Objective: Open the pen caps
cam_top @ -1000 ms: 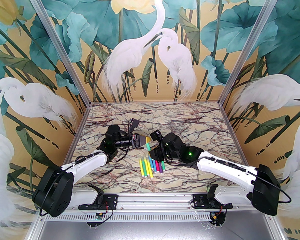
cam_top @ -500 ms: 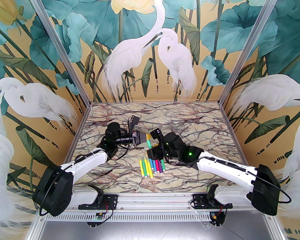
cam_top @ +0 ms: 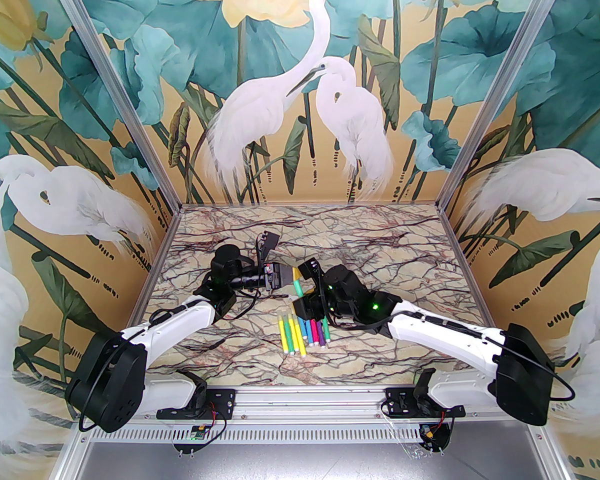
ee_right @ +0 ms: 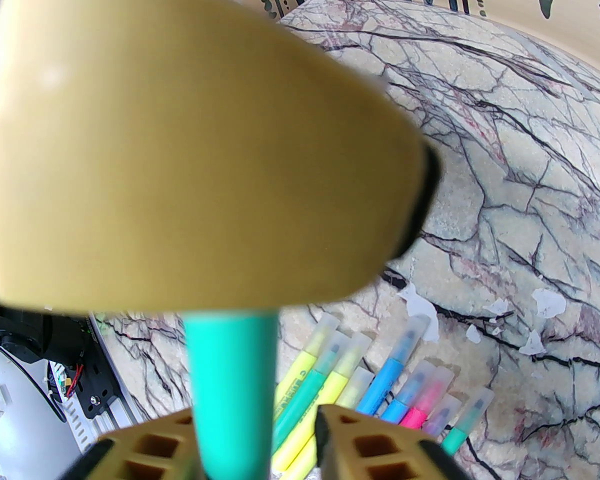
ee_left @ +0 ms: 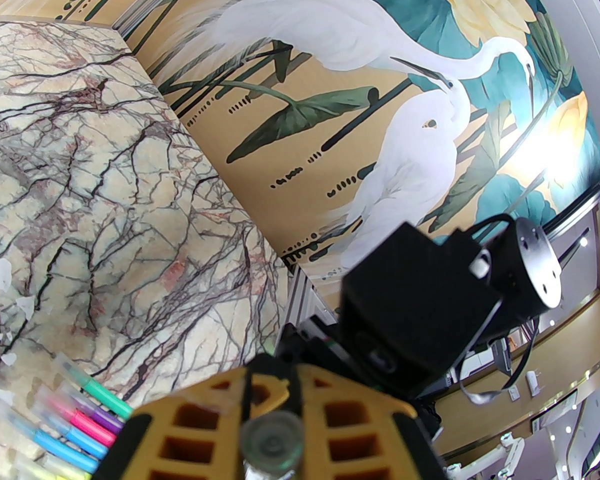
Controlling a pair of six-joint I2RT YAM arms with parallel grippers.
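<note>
My left gripper [cam_top: 295, 274] is clamped on a teal pen [cam_top: 297, 288] and holds it in the air over the middle of the marble table [cam_top: 390, 248]. The pen slopes down toward my right gripper [cam_top: 305, 299], which sits just beside the left one. In my left wrist view the round end of the pen faces the lens, pinched between my two yellow fingers [ee_left: 360, 418].

In my right wrist view the teal barrel comes out from under the left gripper's big, blurred yellow finger and runs down between my right fingers [ee_right: 375, 448]. My right jaws stand apart around the barrel. A gap shows between the barrel and the black pad of one finger, so they are not pinching it. The lower end of the pen is hidden between those fingers, and I cannot tell whether its cap is on.

The other pens [cam_top: 302, 332] lie side by side in a row on the table, just nearer to my bases than the two grippers. Yellow and green ones are at the left of the row, then blue, pink, purple and teal. Each of these that I can see wears one of the pen caps [ee_right: 420, 325], clear and whitish, on the end that points to the far side of the table. A few white flecks [ee_right: 547, 300] lie on the marble just beyond the caps
</note>
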